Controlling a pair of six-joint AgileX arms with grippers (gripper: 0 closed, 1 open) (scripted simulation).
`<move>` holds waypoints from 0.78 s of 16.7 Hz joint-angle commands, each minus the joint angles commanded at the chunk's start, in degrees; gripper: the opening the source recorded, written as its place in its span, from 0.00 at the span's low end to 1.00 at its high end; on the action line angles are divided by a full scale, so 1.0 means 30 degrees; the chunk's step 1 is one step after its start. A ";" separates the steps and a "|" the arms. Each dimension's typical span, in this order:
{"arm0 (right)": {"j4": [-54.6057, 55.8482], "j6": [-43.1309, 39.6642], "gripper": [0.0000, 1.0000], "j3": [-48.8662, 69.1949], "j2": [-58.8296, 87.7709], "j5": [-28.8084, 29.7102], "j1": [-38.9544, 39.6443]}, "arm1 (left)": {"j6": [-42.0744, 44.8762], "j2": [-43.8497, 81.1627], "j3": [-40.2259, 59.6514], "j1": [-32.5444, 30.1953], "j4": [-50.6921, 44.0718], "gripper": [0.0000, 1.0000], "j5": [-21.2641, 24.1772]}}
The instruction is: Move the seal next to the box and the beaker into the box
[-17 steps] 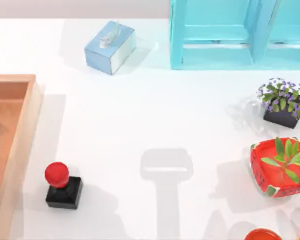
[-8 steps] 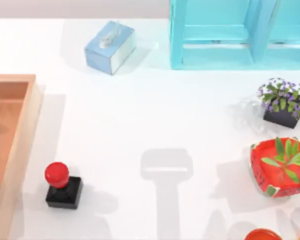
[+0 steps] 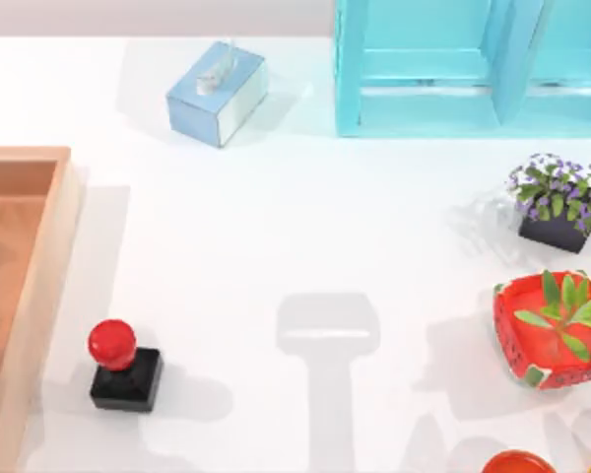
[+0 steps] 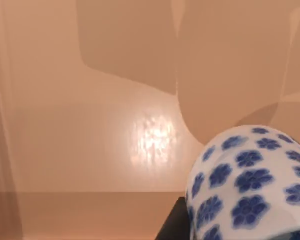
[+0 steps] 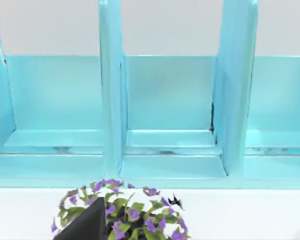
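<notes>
Seal (image 3: 124, 367) stands upright near desk's front-left corner, just beside box (image 3: 41, 296) outer wall, small gap between. Looks placed already.

Left wrist view: beaker (image 4: 250, 185) up close over box floor (image 4: 115, 150), patterned side toward camera, so left arm sits over box interior at desk's left edge. Dark gripper part visible beside cup; whether fingers grip or have let go, can't tell. Contact with floor hidden.

Coming move, likely: release, lift straight clear.

Right arm parked toward shelf (image 5: 170, 100), flowers (image 5: 120, 210) below.
</notes>
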 joint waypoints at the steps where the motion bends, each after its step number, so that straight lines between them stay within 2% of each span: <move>1: 0.0000 0.0000 1.00 0.0000 0.0000 0.0000 0.0000 | -0.0001 0.0036 -0.0037 0.0025 0.0041 0.00 0.0002; 4: 0.0000 0.0000 1.00 0.0000 0.0000 0.0000 0.0000 | -0.0001 0.0036 -0.0037 0.0025 0.0041 0.00 0.0002; 13: 0.0000 0.0000 1.00 0.0000 0.0000 0.0000 0.0000 | -0.0001 0.0036 -0.0037 0.0025 0.0041 0.68 0.0002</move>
